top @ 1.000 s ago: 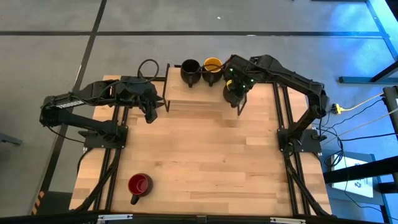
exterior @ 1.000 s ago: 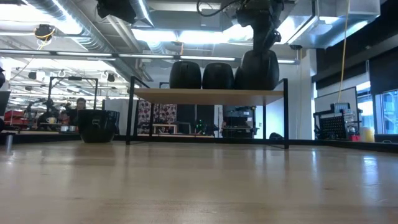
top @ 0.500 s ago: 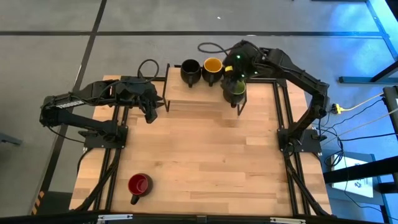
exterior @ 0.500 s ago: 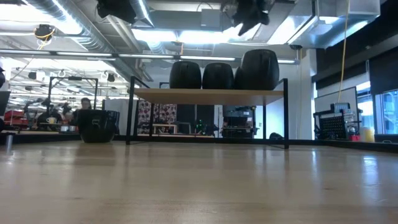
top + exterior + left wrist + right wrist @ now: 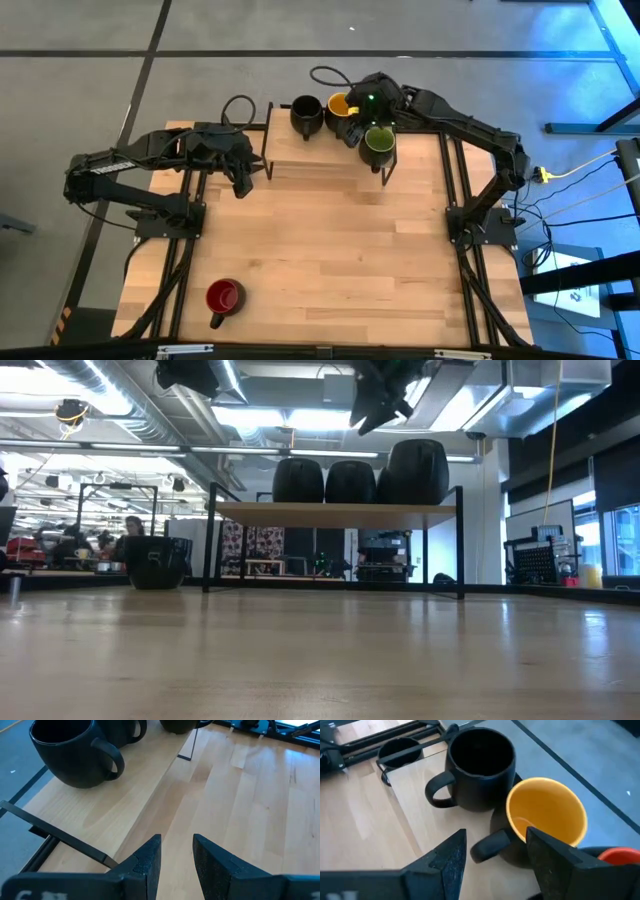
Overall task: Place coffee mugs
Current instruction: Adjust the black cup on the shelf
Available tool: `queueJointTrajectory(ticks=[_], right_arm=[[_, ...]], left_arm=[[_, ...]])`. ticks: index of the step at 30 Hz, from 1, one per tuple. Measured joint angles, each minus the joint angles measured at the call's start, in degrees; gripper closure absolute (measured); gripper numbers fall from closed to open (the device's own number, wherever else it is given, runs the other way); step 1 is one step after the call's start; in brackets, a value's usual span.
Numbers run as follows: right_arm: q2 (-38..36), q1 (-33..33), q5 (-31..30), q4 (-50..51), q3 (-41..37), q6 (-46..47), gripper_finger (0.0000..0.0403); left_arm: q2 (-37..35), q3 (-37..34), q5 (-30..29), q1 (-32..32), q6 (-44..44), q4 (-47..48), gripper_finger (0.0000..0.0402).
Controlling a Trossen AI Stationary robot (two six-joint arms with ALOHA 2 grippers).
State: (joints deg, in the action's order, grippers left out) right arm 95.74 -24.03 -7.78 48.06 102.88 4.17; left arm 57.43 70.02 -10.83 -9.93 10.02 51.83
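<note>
Green mug (image 5: 378, 140) on shelf (image 5: 310, 150), beside right tool (image 5: 352, 131)

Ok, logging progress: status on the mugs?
Right gripper open, empty, above shelf. Left gripper open, idle. Green mug shelved; red mug on table. Nothing blocking.

Past my right gripper (image 5: 495, 855), its fingers spread apart, I see two mugs on a pale wooden shelf (image 5: 405, 827). The yellow-inside mug (image 5: 547, 820) sits at about two o'clock, its handle toward me. The black-inside mug (image 5: 477, 767) stands just beside it at twelve.
</note>
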Motion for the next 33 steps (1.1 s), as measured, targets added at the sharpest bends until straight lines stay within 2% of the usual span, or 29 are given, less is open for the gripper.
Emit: queueJointTrajectory(ticks=[9, 15, 29, 33], right_arm=[[0.1, -0.4, -1.2, -5.9, -5.5, -3.0, 0.021], [0.9, -0.9, -4.7, -8.3, -7.0, -4.6, 0.021], [5.2, 0.1, -0.1, -24.6, -6.8, -9.0, 0.021], [6.9, 0.0, 1.0, -26.6, -6.9, -9.5, 0.021]], left_arm=[[0.0, 0.0, -0.3, 0.0, 0.0, -0.1, 0.0295], [0.0, 0.0, -0.4, 0.0, 0.1, -0.1, 0.0295], [0.0, 0.0, -0.7, 0.0, 0.1, -0.1, 0.0295], [0.0, 0.0, -0.7, 0.0, 0.3, -0.1, 0.0295]])
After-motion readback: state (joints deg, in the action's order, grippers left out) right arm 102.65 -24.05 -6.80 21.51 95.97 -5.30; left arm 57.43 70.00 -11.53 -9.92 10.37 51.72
